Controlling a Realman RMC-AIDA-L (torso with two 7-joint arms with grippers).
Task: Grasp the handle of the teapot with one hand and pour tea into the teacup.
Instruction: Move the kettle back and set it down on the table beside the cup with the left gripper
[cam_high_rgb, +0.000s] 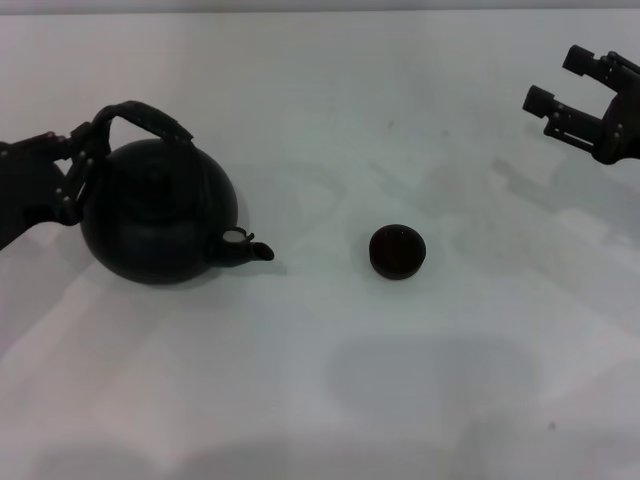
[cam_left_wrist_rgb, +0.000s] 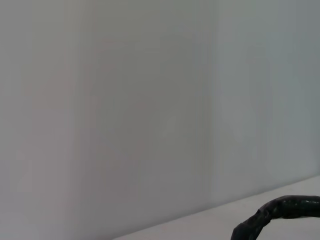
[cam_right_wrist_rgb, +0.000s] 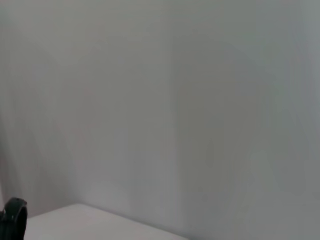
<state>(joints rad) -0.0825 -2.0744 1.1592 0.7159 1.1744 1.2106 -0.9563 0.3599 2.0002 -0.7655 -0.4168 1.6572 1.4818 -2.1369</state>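
Head view: the teapot (cam_high_rgb: 158, 212) sits on the white table (cam_high_rgb: 330, 380) at the left, spout toward the teacup (cam_high_rgb: 398, 251), which stands well apart near the centre. The left gripper (cam_high_rgb: 82, 150) is clamped on the near-left end of the handle (cam_high_rgb: 145, 118). The right gripper (cam_high_rgb: 565, 82) hangs far right, fingers spread wide.

Left wrist view: a curved piece of the handle (cam_left_wrist_rgb: 277, 212) shows against a pale wall (cam_left_wrist_rgb: 150, 100).

Right wrist view: mostly wall; a small dark object sits at the edge, too little to identify.

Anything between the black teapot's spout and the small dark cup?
Nothing: in the head view, only bare white table separates the round black teapot's spout from the small dark teacup.
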